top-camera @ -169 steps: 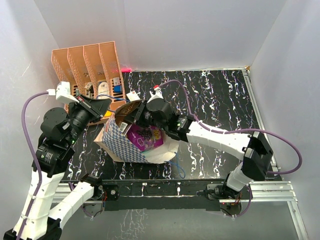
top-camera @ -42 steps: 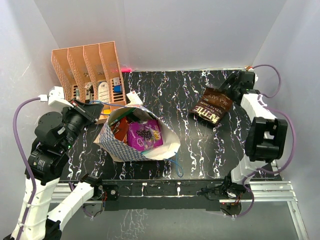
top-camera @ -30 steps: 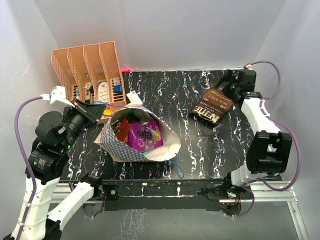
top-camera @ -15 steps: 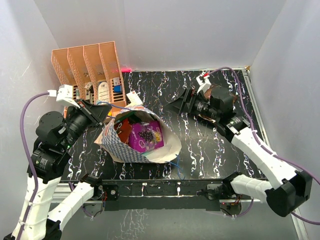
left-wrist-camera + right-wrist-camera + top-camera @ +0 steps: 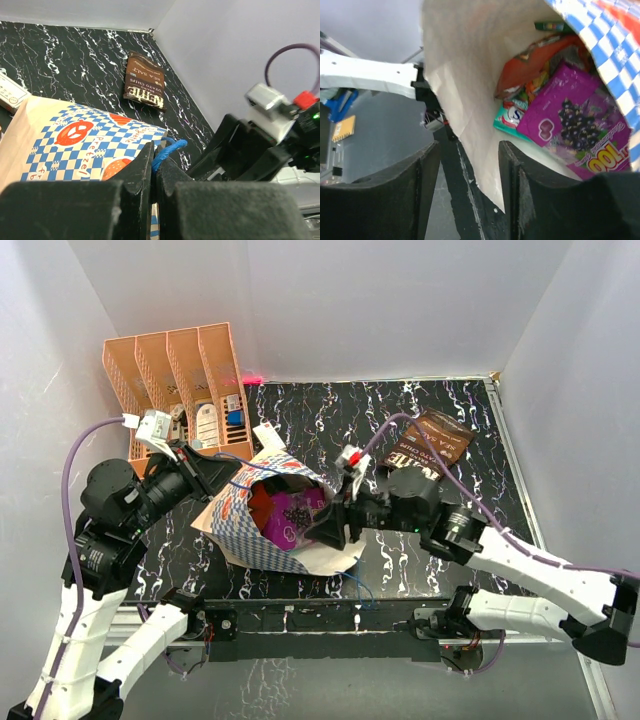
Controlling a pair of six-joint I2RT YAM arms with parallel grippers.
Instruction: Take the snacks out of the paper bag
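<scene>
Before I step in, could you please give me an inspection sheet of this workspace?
Surface: black marbled table; no spills seen.
Job's things: checked bag open; purple packet, orange packet and teal packet inside; brown packet out on the table, far right.
Clutter: pink organiser holding small items, far left corner.
Tools: left tool shut on the bag's blue handle; right tool open, astride the bag's rim.
Cables: a purple cable loops off each arm.
Surroundings: plain white walls; a blue-handled tool and a yellow item beyond the table's front edge.
</scene>
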